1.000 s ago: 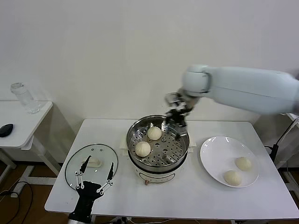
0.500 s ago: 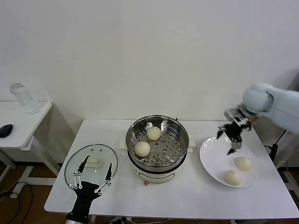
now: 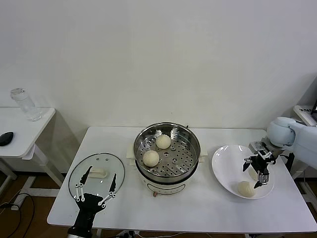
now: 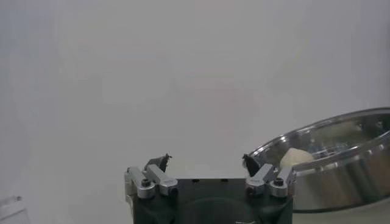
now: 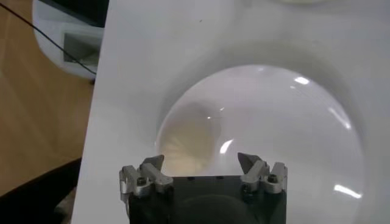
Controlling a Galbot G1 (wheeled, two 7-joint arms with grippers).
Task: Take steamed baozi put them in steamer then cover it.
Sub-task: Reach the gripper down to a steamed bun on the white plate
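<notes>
Right gripper point(image 3: 256, 173), fingers apart, hangs over the plate point(image 3: 225, 168) right of the steamer point(image 3: 167, 153); left gripper point(image 3: 95, 191), fingers apart, parked by the lid point(image 3: 96, 171)

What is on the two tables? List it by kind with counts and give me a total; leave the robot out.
Steamer: 1
Plate: 1
Baozi: 4 (2 in the steamer, 2 on the plate, one of these partly behind the right hand)
Glass lid: 1
Clear glass container: 1
Small black object, perhaps a mouse: 1
Total: 9
</notes>
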